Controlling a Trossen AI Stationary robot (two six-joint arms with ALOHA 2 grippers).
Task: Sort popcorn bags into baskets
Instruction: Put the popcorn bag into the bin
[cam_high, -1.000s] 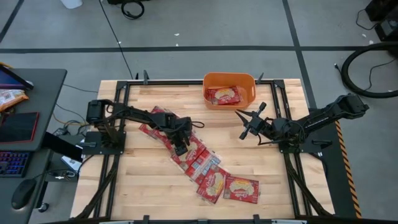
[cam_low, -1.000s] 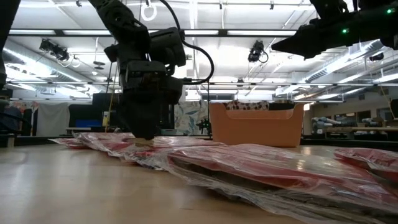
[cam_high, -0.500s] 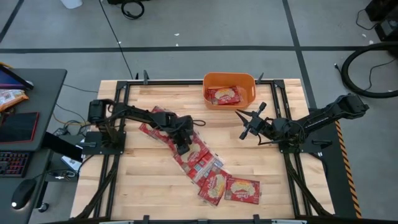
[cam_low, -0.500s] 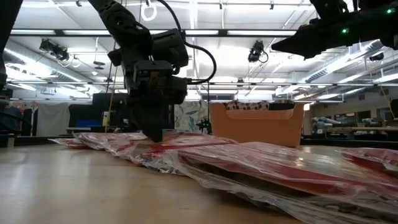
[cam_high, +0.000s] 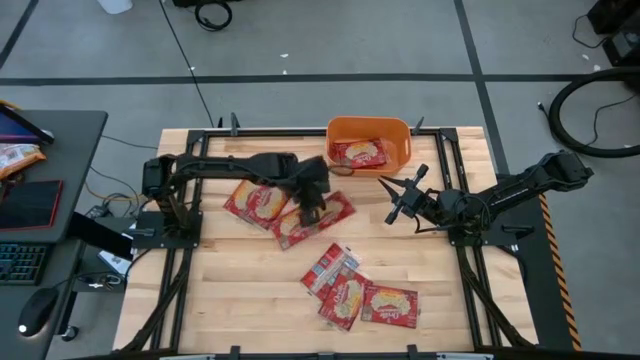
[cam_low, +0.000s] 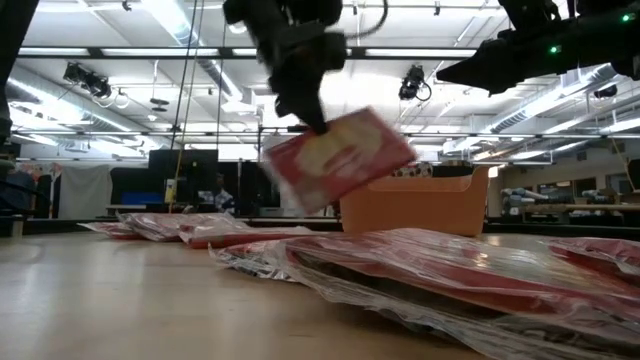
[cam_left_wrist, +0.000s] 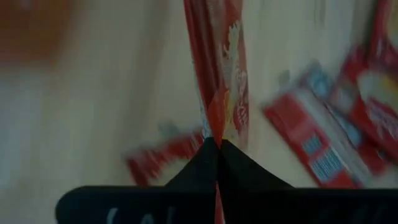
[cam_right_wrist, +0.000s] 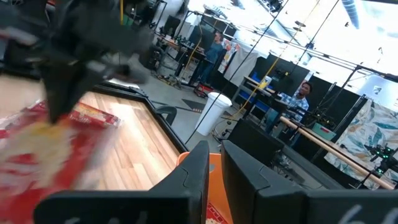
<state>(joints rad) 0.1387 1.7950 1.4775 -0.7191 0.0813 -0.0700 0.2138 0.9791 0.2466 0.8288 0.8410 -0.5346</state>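
Observation:
My left gripper (cam_high: 312, 207) is shut on one red popcorn bag (cam_high: 335, 216), which hangs above the table's middle (cam_low: 340, 160), a little short of the orange basket (cam_high: 370, 143). The basket stands at the far edge with at least two bags lying inside. Another bag (cam_high: 255, 200) lies flat to the left of the held one. Three more (cam_high: 355, 288) lie overlapping near the front edge. My right gripper (cam_high: 395, 203) hovers right of centre, its fingers (cam_right_wrist: 186, 180) slightly apart with nothing between them. My left gripper pinches the bag's upper edge (cam_low: 315, 128) between its two fingers, which come from above and point down. The wrist view shows the bag edge-on, running on from the closed fingertips (cam_left_wrist: 214, 144). The bag hangs tilted below the fingers, clear of the table.
Black frame rails (cam_high: 190, 200) run along the table's left and right sides beside the arm bases. Bare wood (cam_high: 230, 290) lies at the near left. Beyond the table are a desk (cam_high: 40, 190) with a keyboard, and in the right wrist view, people (cam_right_wrist: 301, 93) in the room.
My left gripper has shut on a bag in the slanting row, then risen and gone toward the far edge and the basket. That bag is lifted clear and hangs tilted. The bag to its left has shifted a little; the near ones stay put.

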